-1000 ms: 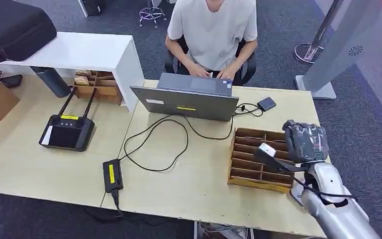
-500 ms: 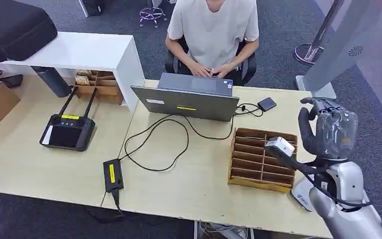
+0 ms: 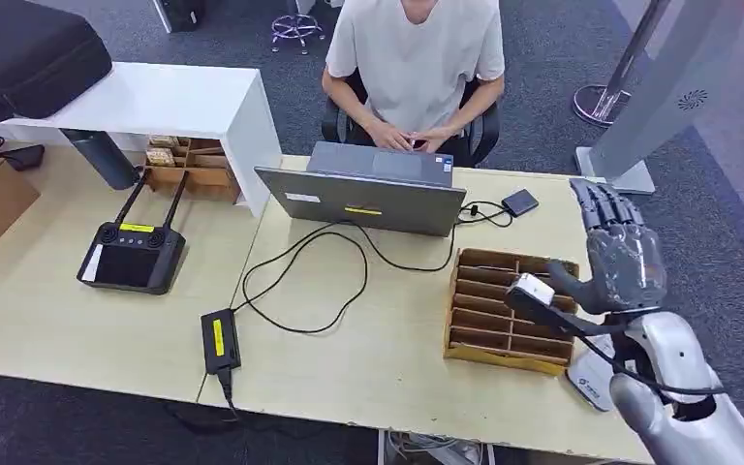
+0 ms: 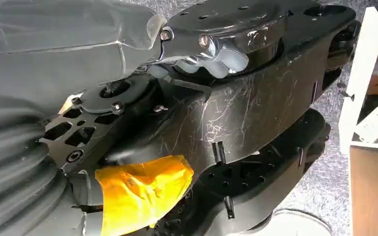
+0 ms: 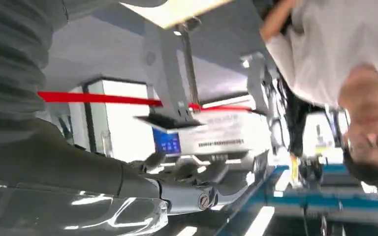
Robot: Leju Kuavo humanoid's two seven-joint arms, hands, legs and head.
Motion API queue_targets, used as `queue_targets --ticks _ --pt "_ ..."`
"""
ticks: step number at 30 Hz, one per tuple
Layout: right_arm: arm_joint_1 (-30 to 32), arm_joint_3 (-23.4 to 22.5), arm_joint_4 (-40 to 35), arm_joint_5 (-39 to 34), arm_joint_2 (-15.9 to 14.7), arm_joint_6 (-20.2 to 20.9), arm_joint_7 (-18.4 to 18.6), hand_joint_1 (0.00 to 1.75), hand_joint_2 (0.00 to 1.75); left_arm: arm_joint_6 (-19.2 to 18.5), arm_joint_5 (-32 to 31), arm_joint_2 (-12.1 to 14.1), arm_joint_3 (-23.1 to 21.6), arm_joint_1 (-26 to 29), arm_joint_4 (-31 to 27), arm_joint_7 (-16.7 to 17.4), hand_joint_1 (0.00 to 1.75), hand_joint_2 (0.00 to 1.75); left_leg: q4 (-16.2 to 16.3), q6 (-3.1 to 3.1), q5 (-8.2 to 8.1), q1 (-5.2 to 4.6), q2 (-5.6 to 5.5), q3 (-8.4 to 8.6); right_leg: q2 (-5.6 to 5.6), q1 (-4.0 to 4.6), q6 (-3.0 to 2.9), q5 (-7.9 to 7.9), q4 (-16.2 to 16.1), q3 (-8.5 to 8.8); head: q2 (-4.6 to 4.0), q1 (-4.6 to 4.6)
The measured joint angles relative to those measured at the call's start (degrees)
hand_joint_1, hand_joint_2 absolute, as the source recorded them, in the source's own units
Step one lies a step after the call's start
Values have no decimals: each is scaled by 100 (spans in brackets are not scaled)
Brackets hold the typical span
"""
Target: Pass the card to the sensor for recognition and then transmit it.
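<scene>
My right hand (image 3: pixel 620 254) is raised above the right end of the wooden slotted card rack (image 3: pixel 500 312), fingers stretched out and apart, with nothing in it. The right wrist view shows its fingers (image 5: pixel 192 173) spread against the room, no card between them. I cannot make out a card in the rack's slots. A small black box on a cable, possibly the sensor (image 3: pixel 519 201), lies on the table beyond the rack, right of the laptop (image 3: pixel 363 201). My left hand (image 4: pixel 15 162) hangs by my body; its fingers are hidden.
A person (image 3: pixel 415 58) sits behind the laptop, hands together. Cables run from it to a black power adapter (image 3: pixel 219 340) near the front edge. A black remote controller (image 3: pixel 128 260) lies on the left table. A white flat box sits beside my right forearm.
My right hand has lifted from over the rack, swung right and back, and its curled fingers have straightened. Nothing on the table moved.
</scene>
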Motion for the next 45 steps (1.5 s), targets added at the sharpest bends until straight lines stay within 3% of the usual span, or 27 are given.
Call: queue_targets --ticks 3,23,37,45 --pt "2 105 229 -33 -59 152 33 0 175 -28 0 -57 24 -3 94 46 0 175 0 0 0 0 0 0 0 0 0 0 0 -1 0 -2" --pt "43 315 924 -118 -79 181 76 0 175 -53 2 -236 105 -20 441 100 0 175 0 0 0 -1 -2 0 -1 -1 0 0 0 0 0 -2" --pt "-88 321 1576 389 304 -652 74 0 175 -269 4 -347 105 -105 800 168 0 175 -1 0 0 -1 -6 1 -3 -1 0 0 2 2 0 -2" --pt "-110 319 1790 396 418 -658 70 0 175 -352 2 -457 103 -161 1038 188 0 175 -1 0 0 -2 -6 0 -3 -1 0 0 0 1 -2 0"
